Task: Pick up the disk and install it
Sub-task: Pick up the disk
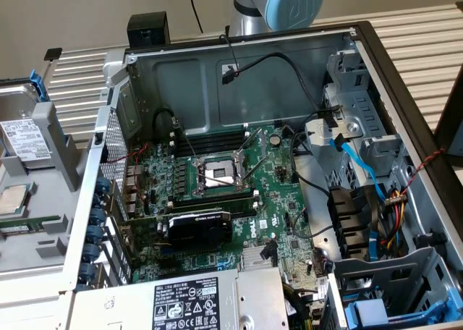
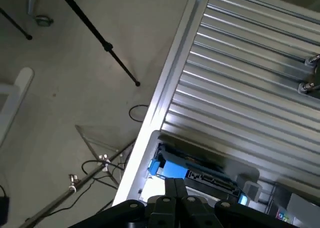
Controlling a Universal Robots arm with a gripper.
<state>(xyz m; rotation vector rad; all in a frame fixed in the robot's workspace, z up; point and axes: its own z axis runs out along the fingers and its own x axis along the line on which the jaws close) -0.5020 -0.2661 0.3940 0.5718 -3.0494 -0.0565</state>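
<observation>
Exterior view: an open computer case lies on its side on the slatted metal table. Inside it are the main board with its bare processor socket, a black graphics card, a grey power-supply box at the near edge, and a metal drive cage at the exterior view's right with a blue cable running past it. Outside the case, at the exterior view's left, a grey holder carries the disk, tilted, with a small silver chip lying just below it. In the wrist view, the gripper hangs over the disk's blue-framed end, fingers pressed together and pinching nothing.
</observation>
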